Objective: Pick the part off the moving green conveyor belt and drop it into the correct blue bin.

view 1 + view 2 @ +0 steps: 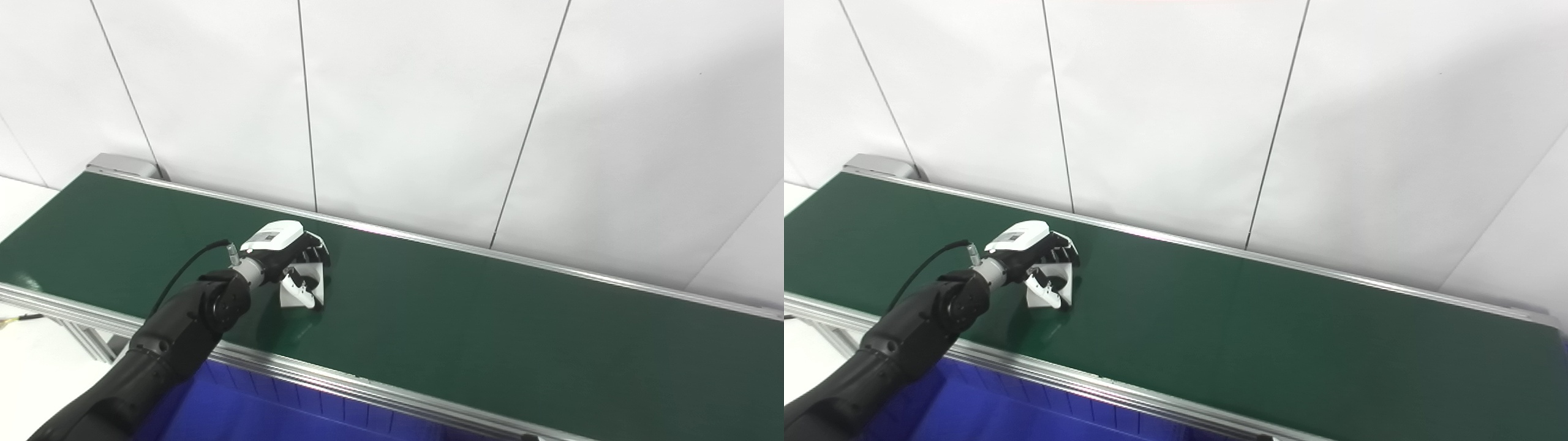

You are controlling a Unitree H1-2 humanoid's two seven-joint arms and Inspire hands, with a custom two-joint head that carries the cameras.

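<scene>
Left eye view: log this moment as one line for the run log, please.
left robot hand: fingers curled over white part, lift not confirmed | part: on green conveyor belt | blue bin: below near rail | right robot hand: not in view

factory test cell | green conveyor belt (490, 318) | blue bin (245, 410) | white panel wall (416, 110)

One green conveyor belt (490, 318), one white part (301, 288), one robot hand (288, 251), and seemingly one blue bin (257, 410) at 6 o'clock.
</scene>
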